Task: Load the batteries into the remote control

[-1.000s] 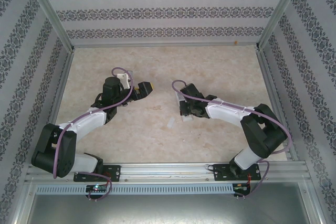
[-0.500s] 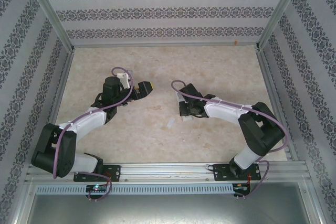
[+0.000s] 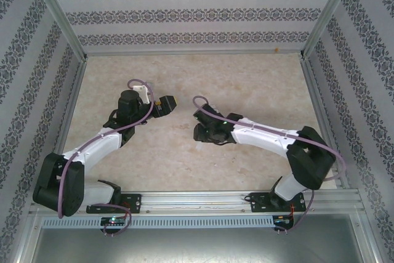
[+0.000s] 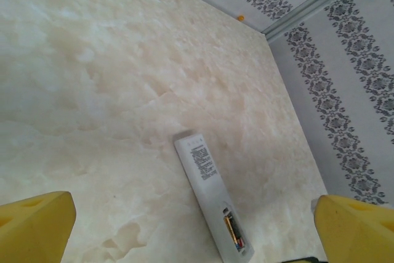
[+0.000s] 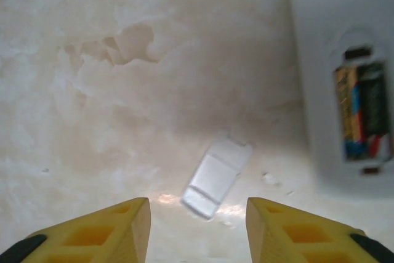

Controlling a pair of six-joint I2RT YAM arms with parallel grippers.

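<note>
remote control (image 5: 320, 41) partly out of view, batteries (image 5: 363, 112) blurry

Cream and beige marbling across table (image 3: 246, 78), darker tan blotches here and there. Pale grey walls (image 3: 184, 10) striped with dark floral bands. White remote (image 4: 206, 183), tiny grey print near one end. Batteries (image 5: 363, 112) in open compartment: black and gold-orange, flecks of red and blue at one end. Small loose cover (image 5: 215, 177) translucent white. Yellow at tips of left gripper (image 3: 167, 103) and right gripper (image 5: 197, 232). Black joints, white links on left arm (image 3: 98, 146) and right arm (image 3: 265, 135); purple cable (image 3: 138, 82). Silver frame rail (image 3: 203, 198). Tiny orange dot (image 4: 241, 18) at wall foot.
</note>
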